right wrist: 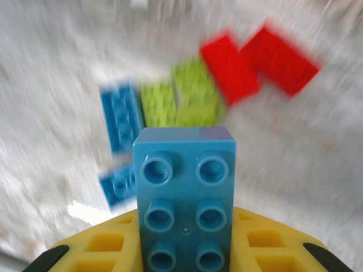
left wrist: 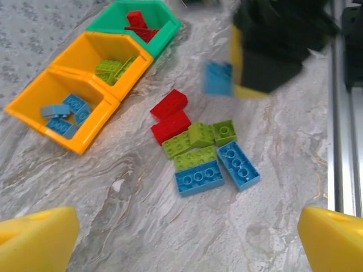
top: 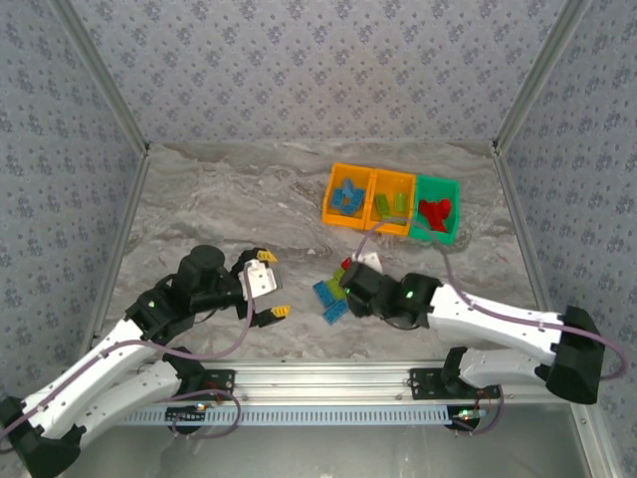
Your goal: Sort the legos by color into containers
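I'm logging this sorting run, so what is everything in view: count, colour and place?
containers: three joined in a row, two orange, one green; far right of the table.
sorted legos: several per bin; blue in the end orange bin, lime in the middle orange one, red in the green one.
loose legos: two red, about four lime, two blue; clustered on the table near the bins.
held lego: one, blue; in the right gripper.
table: one, grey marbled.
left gripper: open, yellow fingers; left of the cluster.
right gripper: shut on the held lego; above the cluster.
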Action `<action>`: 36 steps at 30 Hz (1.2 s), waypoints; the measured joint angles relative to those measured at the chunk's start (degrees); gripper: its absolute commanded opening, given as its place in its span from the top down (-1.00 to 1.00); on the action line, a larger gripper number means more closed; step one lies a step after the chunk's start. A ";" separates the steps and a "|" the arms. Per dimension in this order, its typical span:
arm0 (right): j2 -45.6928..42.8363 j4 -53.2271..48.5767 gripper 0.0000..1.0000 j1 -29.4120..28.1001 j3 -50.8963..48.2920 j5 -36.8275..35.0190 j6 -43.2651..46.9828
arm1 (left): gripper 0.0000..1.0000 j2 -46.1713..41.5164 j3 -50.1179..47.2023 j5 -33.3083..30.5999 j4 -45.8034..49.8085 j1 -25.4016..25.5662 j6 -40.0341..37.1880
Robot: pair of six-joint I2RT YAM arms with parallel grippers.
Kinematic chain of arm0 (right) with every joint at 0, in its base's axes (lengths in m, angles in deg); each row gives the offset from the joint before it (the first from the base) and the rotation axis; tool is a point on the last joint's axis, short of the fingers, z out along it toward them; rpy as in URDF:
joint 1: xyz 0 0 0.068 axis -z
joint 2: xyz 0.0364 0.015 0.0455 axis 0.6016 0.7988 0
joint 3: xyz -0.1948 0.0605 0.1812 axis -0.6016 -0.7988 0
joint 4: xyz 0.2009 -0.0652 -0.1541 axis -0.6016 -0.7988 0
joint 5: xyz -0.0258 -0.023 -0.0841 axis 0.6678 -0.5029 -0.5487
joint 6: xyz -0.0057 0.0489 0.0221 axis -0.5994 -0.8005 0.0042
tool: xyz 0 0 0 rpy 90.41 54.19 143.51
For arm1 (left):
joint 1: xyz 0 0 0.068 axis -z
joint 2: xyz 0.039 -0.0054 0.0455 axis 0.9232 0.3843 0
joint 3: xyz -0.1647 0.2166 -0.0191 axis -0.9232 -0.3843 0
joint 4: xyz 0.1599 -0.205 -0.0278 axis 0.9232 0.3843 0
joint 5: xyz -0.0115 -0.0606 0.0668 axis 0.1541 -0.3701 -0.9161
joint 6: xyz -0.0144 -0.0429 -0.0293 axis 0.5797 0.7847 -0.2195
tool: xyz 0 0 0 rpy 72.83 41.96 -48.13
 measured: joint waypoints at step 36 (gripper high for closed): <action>32.61 9.68 -0.17 28.06 31.85 1.77 22.56 | -0.98 0.22 -2.99 -4.94 -1.70 -0.22 -0.57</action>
